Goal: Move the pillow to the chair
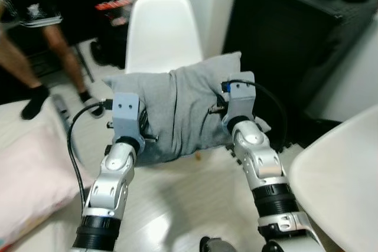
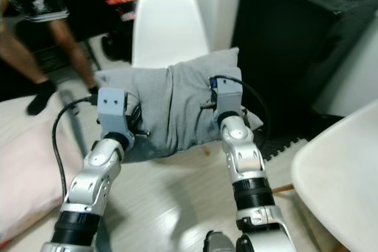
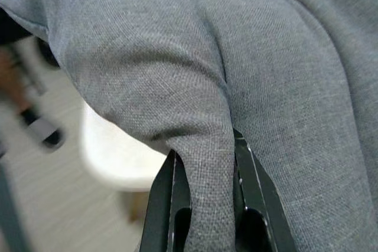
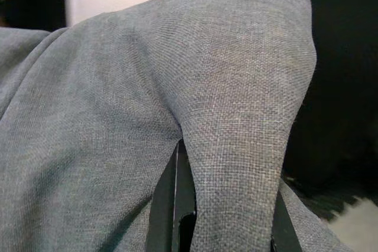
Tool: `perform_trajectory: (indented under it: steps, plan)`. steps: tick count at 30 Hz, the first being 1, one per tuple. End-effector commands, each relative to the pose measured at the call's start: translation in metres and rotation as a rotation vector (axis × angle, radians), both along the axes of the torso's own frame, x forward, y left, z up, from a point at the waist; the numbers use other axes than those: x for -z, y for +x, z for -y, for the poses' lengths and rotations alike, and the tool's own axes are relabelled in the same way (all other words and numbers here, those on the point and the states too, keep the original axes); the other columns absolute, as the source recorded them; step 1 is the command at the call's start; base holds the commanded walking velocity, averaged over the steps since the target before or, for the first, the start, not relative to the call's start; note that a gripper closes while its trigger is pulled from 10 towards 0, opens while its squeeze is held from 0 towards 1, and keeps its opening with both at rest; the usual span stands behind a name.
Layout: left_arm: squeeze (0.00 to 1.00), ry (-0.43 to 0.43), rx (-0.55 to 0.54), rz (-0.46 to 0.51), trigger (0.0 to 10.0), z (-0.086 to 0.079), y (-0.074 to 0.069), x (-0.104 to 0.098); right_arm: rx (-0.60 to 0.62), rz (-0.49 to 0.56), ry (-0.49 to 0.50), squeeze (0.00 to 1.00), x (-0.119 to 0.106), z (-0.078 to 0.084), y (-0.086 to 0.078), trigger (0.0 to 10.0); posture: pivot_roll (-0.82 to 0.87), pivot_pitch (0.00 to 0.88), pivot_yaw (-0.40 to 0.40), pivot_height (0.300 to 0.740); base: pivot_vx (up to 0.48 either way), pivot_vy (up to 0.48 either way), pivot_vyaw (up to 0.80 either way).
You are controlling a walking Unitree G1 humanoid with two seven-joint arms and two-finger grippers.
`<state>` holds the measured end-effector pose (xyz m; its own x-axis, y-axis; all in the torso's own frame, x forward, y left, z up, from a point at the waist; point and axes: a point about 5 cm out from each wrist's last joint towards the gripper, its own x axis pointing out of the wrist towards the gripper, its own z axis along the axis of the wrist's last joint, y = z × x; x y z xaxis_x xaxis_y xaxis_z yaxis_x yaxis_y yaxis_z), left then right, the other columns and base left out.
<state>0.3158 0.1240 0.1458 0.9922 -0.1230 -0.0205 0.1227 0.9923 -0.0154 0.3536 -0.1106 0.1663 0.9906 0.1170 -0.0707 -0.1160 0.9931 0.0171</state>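
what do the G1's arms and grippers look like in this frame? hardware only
Both arms are silver metal segments with black ribbed joint collars. Each wrist carries a grey-blue boxy printed housing with small holes. A black cable loops from the left arm housing; another arcs over the right arm, whose housing has a blue connector. The left gripper and right gripper each have two long black fingers.

I am in a lived-in room of a home. A white moulded chair (image 1: pixel 158 30) stands on pale wood-look floor (image 1: pixel 177 199), with a pink cushion (image 1: pixel 29 175) nearby. A person's legs in dark socks (image 1: pixel 35 100) are across the chair from a black case (image 1: pixel 295 45).
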Motion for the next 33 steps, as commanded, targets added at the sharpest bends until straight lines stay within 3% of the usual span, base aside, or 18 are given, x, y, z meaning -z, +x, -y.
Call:
perform_trajectory:
  steps: [1, 33]
  plan:
    - [0.00, 0.009, 0.038, 0.025, 10.0, 0.0082, -0.0005, -0.0035, -0.043, 0.016, 0.033, 0.00, -0.0057, -0.0126, -0.0013, 10.0, 0.02, 0.135, 0.014, 0.740, 0.000, 0.000, -0.80]
    - [0.00, 0.001, 0.037, 0.028, 10.0, 0.0094, -0.0015, -0.0031, 0.002, -0.020, 0.066, 0.00, -0.0076, -0.0059, 0.0000, 10.0, 0.02, 0.117, 0.002, 0.740, 0.000, 0.000, -0.80]
